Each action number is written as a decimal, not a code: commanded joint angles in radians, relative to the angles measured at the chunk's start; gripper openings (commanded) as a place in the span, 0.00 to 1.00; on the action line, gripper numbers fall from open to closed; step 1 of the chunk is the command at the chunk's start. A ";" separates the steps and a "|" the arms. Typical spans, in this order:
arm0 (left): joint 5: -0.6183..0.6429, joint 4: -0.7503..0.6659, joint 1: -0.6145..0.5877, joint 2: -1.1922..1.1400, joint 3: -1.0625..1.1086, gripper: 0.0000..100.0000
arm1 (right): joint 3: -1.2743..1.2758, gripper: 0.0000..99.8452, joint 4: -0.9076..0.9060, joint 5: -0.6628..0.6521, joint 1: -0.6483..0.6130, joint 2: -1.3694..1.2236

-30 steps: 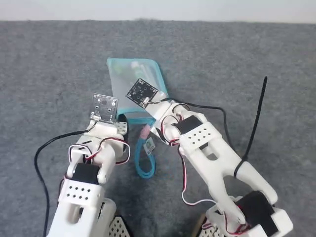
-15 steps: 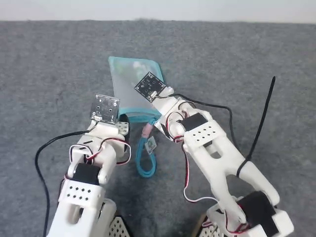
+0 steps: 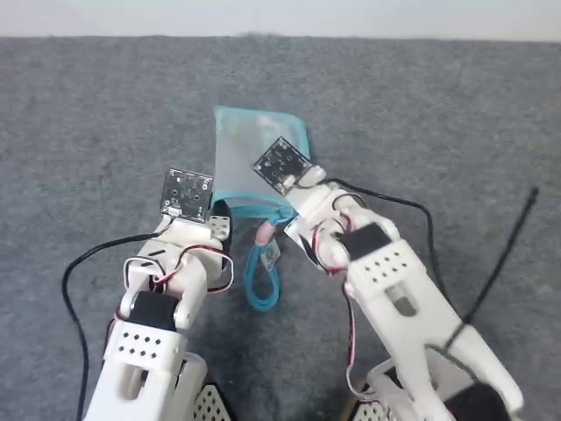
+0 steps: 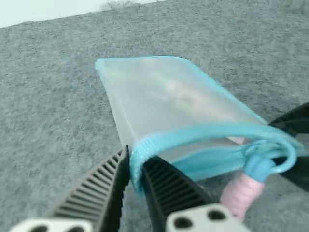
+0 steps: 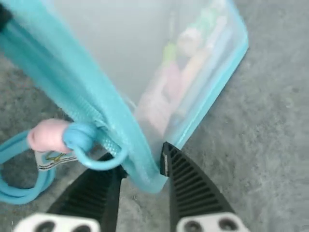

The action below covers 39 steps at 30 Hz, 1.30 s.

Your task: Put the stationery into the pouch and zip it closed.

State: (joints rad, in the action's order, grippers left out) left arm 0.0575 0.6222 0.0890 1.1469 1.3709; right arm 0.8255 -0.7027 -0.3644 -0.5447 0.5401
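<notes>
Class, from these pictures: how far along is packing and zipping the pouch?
Done: stationery lies inside the pouch. In hand: the left gripper pinches one end of the zip edge, the right gripper the other, beside the zip pull. Left: the zip looks nearly shut; finishing it, then releasing.

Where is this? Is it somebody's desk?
Likely a robot lab workspace, not a desk: a grey mat lies underneath, and the left gripper and right gripper each pinch the blue pouch.

Pose: left arm (image 3: 162, 289) and right arm (image 3: 390, 272) extended forward, converging. The left gripper (image 4: 135, 162) and right gripper (image 5: 142, 166) each pinch one end of the translucent turquoise-edged pouch (image 4: 164, 96).
</notes>
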 commanded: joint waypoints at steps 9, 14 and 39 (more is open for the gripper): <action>-0.005 0.218 -0.094 0.219 -0.143 0.13 | -0.155 0.01 -0.016 0.081 0.039 -0.071; -0.008 0.377 -0.044 0.411 -0.134 0.13 | -0.245 0.01 -0.059 0.127 0.045 -0.128; -0.094 0.052 0.172 -0.060 -0.082 0.18 | -0.107 0.01 -0.225 0.121 -0.056 0.166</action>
State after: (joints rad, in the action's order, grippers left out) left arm -0.0253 0.7265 0.2808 1.1070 1.3004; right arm 0.7196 -0.9237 -0.2493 -0.5846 0.6521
